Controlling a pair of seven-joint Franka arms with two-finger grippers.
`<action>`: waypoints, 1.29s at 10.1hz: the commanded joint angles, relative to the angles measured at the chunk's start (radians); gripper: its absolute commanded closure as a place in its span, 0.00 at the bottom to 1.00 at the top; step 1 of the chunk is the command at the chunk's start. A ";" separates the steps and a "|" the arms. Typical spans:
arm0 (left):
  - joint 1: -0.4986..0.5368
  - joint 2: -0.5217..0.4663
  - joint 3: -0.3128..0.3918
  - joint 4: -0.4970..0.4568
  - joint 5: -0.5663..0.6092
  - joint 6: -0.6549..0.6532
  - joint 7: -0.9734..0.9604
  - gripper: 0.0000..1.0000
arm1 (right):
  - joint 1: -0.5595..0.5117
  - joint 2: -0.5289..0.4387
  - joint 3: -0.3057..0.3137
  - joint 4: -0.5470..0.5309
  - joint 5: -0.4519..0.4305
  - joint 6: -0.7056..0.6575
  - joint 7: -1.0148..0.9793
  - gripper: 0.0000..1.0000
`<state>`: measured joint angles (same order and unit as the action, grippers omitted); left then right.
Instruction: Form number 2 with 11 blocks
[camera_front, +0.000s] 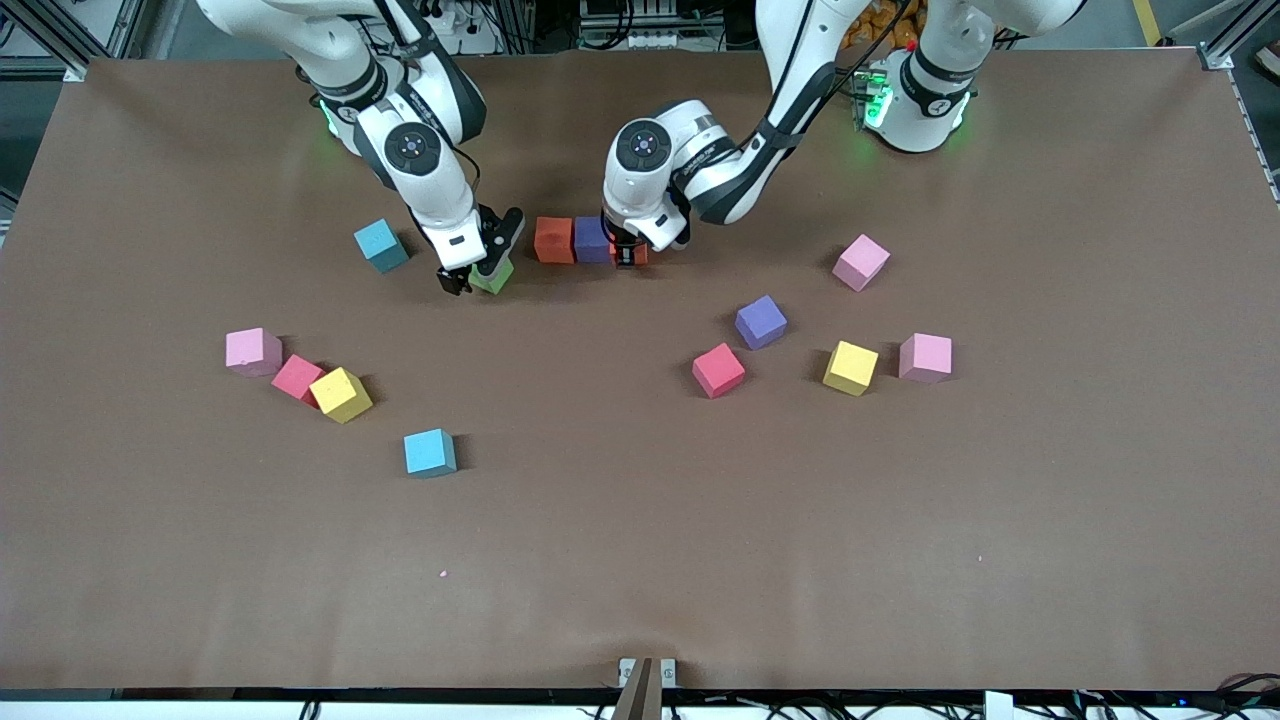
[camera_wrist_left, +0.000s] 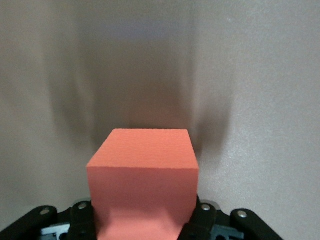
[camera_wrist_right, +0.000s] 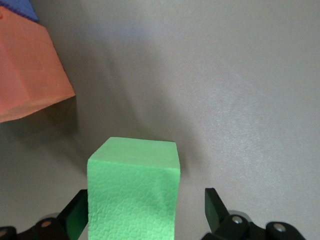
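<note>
left gripper (camera_front: 627, 256): jaws are pinched narrow on an orange block (camera_wrist_left: 142, 180), which is being held right at the end of the row, touching the purple row block (camera_front: 592, 240) on the side toward the left arm's end of the table. In the front view that held block is mostly being hidden by the gripper.

right gripper (camera_front: 478, 272): jaws are being kept wide, one finger on each side of the green block (camera_front: 493, 275). In the right wrist view a gap is showing between the block (camera_wrist_right: 132, 192) and one finger (camera_wrist_right: 215, 207), so it isn't being squeezed.

row so far: an orange row block (camera_front: 554, 240) is sitting flush against the purple row block, on its side toward the right arm's end. The green block is sitting near that orange one, slightly nearer to the front camera.

landmark for the rest: the purple row block.

loose blocks toward the right arm's end: a teal block (camera_front: 381, 245) is lying beside the green one. Much nearer the camera, a pink block (camera_front: 252, 351), a red block (camera_front: 297, 378) and a yellow block (camera_front: 341, 394) are clustered, the red and yellow touching. A sky blue block (camera_front: 430, 452) is sitting nearest the camera.

loose blocks toward the left arm's end: a pink one (camera_front: 861, 262) is lying about level with the row. Nearer the camera, a second purple (camera_front: 760, 321), a red (camera_front: 718, 370), a yellow (camera_front: 851, 367) and another pink (camera_front: 925, 357) are scattered apart.

table (camera_front: 640, 560): covered in brown.
</note>
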<state>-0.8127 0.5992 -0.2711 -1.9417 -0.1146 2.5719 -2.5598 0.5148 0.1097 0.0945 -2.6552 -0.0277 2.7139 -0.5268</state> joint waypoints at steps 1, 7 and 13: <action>-0.016 0.019 0.006 0.023 -0.008 0.008 -0.016 0.63 | -0.010 -0.007 0.007 -0.011 -0.014 0.014 -0.022 0.12; -0.022 0.008 0.006 0.023 0.039 -0.004 -0.014 0.00 | -0.025 -0.048 0.010 0.000 -0.014 -0.048 -0.036 0.69; 0.004 -0.113 0.006 0.024 0.047 -0.197 0.010 0.00 | -0.025 -0.103 0.008 0.156 0.003 -0.297 -0.025 0.72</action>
<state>-0.8204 0.5398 -0.2695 -1.9061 -0.0917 2.4307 -2.5554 0.5108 0.0315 0.0935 -2.5490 -0.0261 2.4929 -0.5502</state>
